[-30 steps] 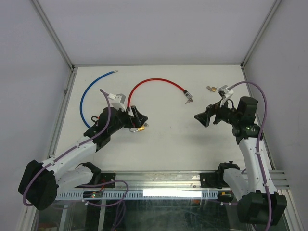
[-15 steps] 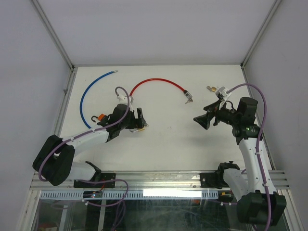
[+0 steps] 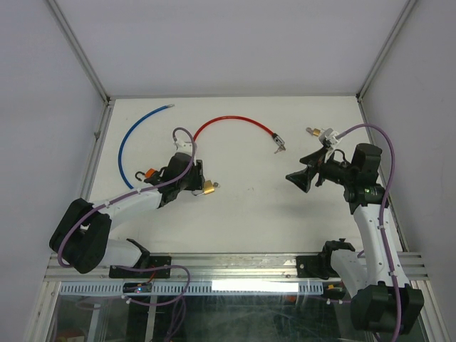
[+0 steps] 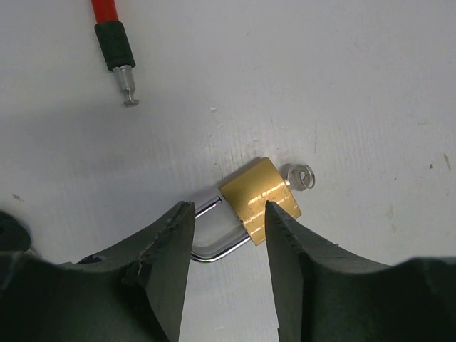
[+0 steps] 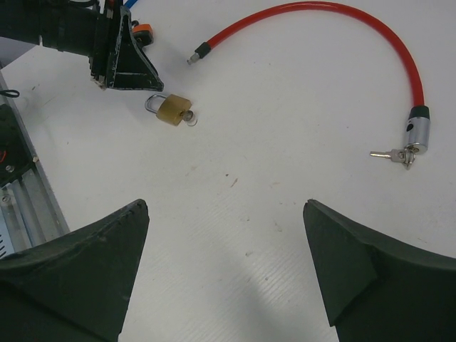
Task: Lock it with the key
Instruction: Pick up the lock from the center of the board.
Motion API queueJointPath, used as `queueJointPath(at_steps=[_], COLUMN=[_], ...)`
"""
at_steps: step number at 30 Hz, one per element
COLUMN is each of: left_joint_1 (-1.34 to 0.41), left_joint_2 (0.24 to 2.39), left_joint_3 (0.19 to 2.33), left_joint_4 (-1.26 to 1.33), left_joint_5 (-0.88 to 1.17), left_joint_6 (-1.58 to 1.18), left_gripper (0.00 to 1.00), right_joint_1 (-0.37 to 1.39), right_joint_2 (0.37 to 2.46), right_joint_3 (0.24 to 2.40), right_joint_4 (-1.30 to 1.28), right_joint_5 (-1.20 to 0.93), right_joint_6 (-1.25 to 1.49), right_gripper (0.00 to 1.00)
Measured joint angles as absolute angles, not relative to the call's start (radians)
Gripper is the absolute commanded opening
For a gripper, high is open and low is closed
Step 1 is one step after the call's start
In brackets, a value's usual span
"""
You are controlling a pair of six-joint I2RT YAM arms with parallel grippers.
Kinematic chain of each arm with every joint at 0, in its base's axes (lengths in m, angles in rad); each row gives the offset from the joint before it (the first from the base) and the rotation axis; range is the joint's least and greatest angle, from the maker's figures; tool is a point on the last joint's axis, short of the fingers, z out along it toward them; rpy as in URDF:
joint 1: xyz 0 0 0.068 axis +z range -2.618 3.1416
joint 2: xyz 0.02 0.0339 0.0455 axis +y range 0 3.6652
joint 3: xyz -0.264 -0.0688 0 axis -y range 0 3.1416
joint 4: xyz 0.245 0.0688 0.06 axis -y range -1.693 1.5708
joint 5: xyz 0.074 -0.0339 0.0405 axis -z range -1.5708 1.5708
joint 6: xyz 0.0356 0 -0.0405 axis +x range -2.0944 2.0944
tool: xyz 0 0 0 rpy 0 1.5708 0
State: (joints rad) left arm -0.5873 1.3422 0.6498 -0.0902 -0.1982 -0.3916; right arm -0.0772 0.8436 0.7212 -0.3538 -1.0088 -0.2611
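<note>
Left wrist view: brass padlock (image 4: 258, 199) seen between left gripper (image 4: 228, 206) fingers; whether clamped cannot be told.
Right gripper (image 5: 225, 204): jaws spread wide, empty.

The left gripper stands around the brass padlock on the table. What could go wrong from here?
1. The left gripper brackets the shackle and only one corner of the brass padlock; closing there might twist it or slide it on the table.
2. The key sticks out of the padlock's far end; if the padlock turns, the open right gripper may meet the key at a bad angle.
</note>
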Motion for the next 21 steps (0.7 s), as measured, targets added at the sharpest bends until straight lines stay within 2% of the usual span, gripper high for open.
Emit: queueJointPath(at_steps=[2, 4, 13, 21], left_joint_1=[-0.587, -0.587, -0.587, -0.598], left_joint_2=[1.342, 1.342, 1.343, 1.341], left_joint_3=[0.651, 0.657, 0.695, 0.718], left_joint_4=[-0.098, -0.113, -0.16, -0.183], left_joint_5=[-0.178, -0.146, -0.076, -0.117], left_joint_6=[-0.377, -0.365, -0.368, -0.527], left_gripper=[0.61, 0.67, 0.7, 0.77], right_joint_1=[-0.077, -0.077, -0.077, -0.077], right_joint_2=[0.844, 0.844, 0.844, 0.843], right_joint_3=[0.721, 0.721, 0.714, 0.706], right_joint_4=[-0.354, -0.353, -0.341, -0.339], right_joint_5=[-1.012, -1.012, -1.03, -1.036], right_joint_6=[-0.261, -0.261, -0.26, -0.26], right_gripper=[0.93, 0.92, 0.92, 0.92])
